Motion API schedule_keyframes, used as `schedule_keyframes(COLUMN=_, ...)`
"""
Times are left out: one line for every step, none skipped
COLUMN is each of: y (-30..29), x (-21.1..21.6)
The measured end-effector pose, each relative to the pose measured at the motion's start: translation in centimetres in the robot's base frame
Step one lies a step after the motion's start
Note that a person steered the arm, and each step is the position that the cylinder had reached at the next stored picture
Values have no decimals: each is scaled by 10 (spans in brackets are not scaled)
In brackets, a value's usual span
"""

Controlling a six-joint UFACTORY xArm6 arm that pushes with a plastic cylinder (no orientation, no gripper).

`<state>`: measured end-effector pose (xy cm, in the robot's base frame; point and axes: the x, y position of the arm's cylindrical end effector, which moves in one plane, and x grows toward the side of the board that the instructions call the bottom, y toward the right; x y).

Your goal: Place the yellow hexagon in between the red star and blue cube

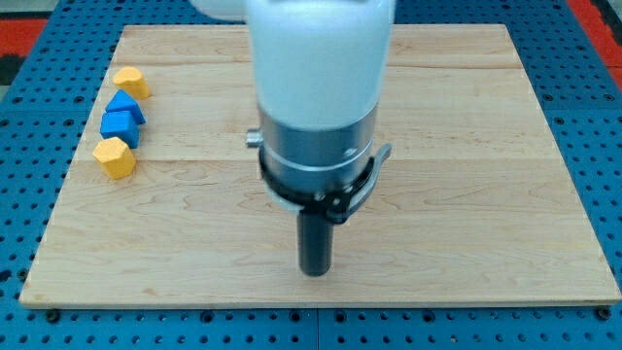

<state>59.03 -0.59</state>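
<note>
My tip (315, 272) rests on the wooden board (486, 194) near the middle of its bottom edge, far to the right of all the blocks in view. A yellow hexagon (115, 157) lies at the board's left edge. A blue cube (120, 125) sits just above it, touching or nearly touching. No red star shows; the wide arm body hides the middle of the board.
A second blue block (126, 105), roughly triangular, sits against the top of the blue cube. Another yellow block (130, 82), of unclear shape, lies above that. The four blocks form a column along the left edge. A blue pegboard (29, 49) surrounds the board.
</note>
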Motion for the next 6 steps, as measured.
schedule_keyframes(y=-15, x=4)
schedule_keyframes(y=-79, x=-1)
schedule_keyframes(y=-139, x=-4)
schedule_keyframes(y=-186, x=-13)
schedule_keyframes(y=-187, x=-41)
schedule_keyframes(y=-187, x=-58)
